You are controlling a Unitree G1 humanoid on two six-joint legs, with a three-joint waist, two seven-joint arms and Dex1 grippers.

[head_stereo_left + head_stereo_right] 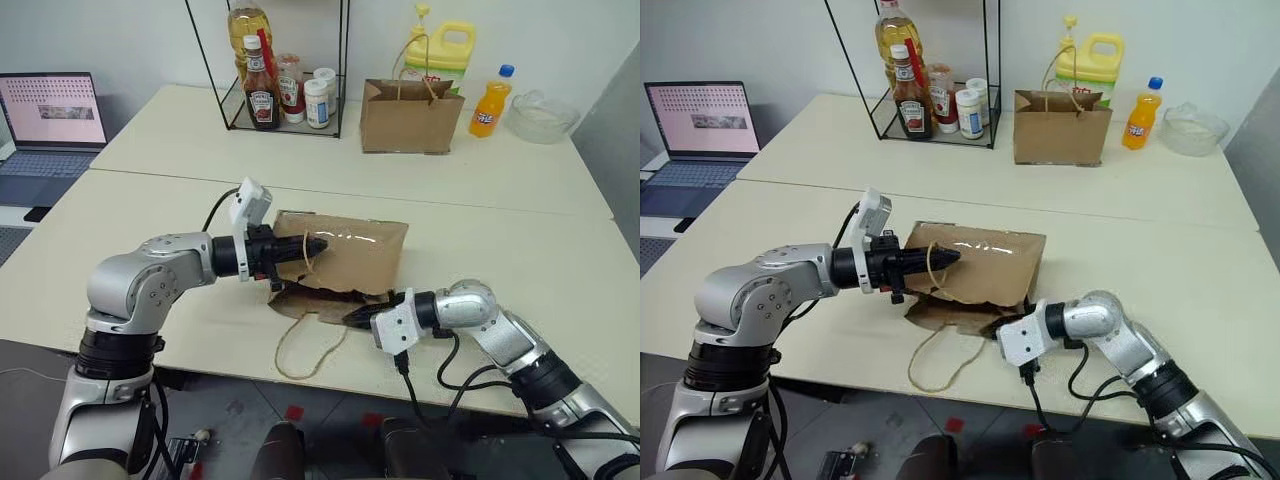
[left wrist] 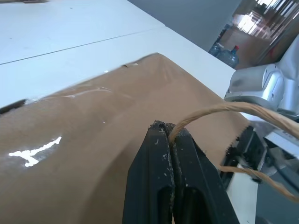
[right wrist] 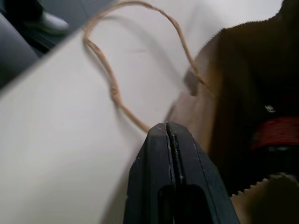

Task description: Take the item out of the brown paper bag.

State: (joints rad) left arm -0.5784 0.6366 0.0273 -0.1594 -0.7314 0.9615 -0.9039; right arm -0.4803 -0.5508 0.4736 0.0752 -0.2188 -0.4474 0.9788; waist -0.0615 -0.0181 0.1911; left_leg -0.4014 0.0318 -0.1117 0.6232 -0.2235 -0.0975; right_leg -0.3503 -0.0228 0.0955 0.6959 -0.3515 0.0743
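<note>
Right wrist view: the right gripper (image 3: 167, 128), fingers pressed together on nothing, sits at the brown paper bag (image 1: 345, 252)'s mouth; the item (image 3: 274, 132) lies inside at three o'clock. The left gripper (image 2: 167, 127) is pinched on the string handle (image 2: 219, 111), holding the top up; the right arm is nearer.

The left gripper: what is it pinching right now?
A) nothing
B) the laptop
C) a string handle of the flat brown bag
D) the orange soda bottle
C: the left gripper is shut on a tan string handle above the brown paper bag.
</note>
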